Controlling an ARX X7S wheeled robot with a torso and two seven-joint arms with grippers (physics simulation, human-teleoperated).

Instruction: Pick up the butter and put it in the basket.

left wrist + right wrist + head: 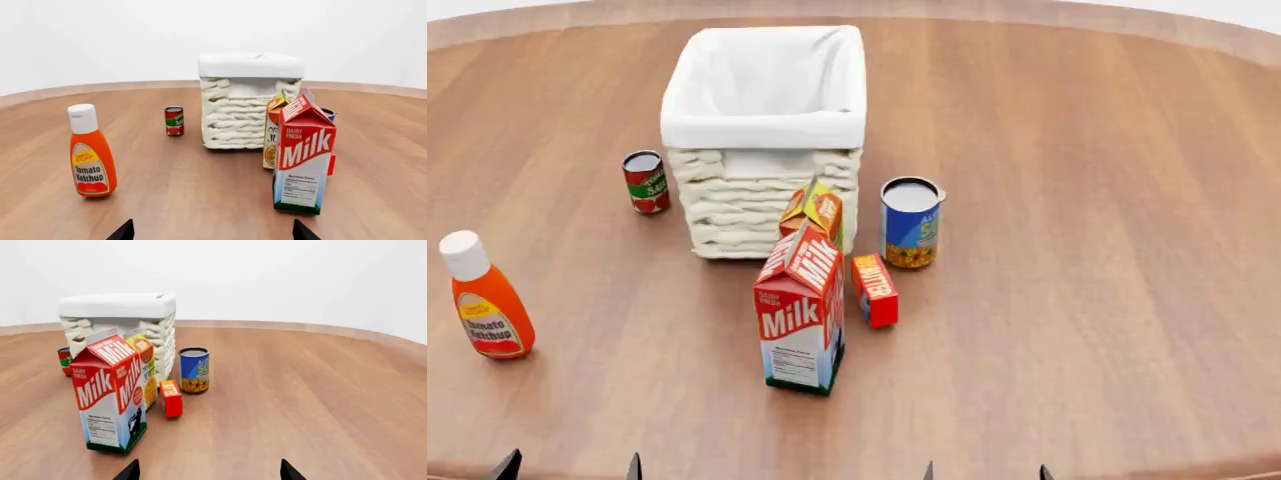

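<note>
The butter (874,290) is standing on the desk (1094,250) at the milk carton's (799,315) 3 o'clock, just beside it, at the basket's (763,120) 5 o'clock. Both pincers, left (208,231) and right (208,471), are hanging spread, pinching nothing.

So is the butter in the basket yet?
No. The butter stands on the table beside the milk carton, outside the basket.
</note>
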